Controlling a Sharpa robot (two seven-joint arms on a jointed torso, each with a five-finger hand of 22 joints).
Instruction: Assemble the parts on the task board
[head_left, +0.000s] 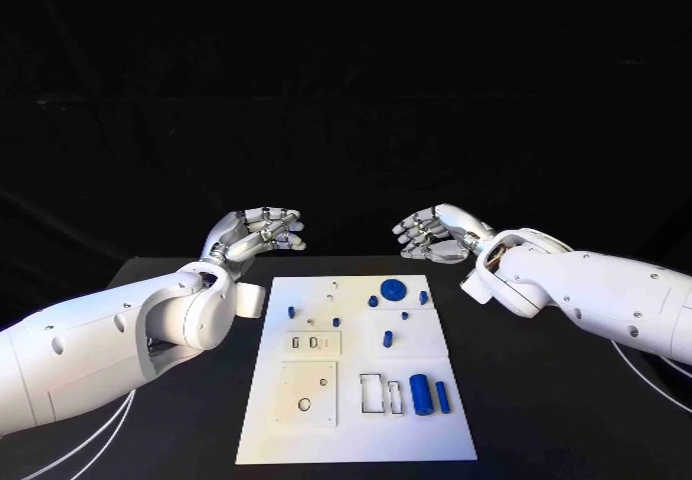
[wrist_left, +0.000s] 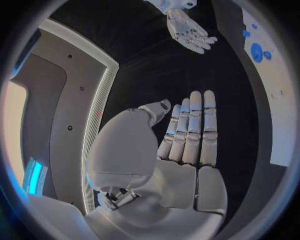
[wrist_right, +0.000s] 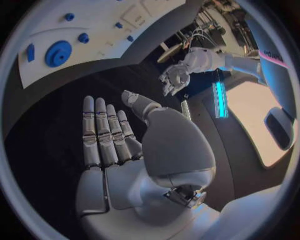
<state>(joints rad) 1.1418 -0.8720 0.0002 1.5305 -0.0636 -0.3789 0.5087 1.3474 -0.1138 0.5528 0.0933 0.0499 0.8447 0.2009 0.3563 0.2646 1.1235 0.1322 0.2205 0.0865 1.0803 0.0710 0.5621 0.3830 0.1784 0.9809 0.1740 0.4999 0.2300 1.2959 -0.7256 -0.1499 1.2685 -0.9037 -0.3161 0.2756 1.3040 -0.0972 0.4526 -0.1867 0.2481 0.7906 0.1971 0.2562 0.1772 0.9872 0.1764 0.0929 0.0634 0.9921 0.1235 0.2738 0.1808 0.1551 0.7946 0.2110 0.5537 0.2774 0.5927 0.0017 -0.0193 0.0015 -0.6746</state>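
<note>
The white task board (head_left: 361, 440) lies in the middle of the black table. Small blue parts lie on it: a round disc (head_left: 394, 289) near its far edge, a thick cylinder (head_left: 420, 394) and a thin peg (head_left: 441, 397) near its front right. My left hand (head_left: 261, 233) hovers beyond the board's far left corner, fingers apart, holding nothing. My right hand (head_left: 437, 232) hovers beyond the far right corner, also holding nothing. In the left wrist view my left hand (wrist_left: 187, 132) has straight fingers, with the right hand (wrist_left: 187, 31) ahead. The right wrist view shows my right hand (wrist_right: 109, 135) flat, the disc (wrist_right: 58, 53) and the left hand (wrist_right: 175, 77).
Recessed white blocks (head_left: 309, 392) sit on the board's left half, with rectangular slots (head_left: 372, 392) beside the cylinder. Black table (head_left: 562, 400) surrounds the board. Cables (head_left: 101, 425) trail under my left arm.
</note>
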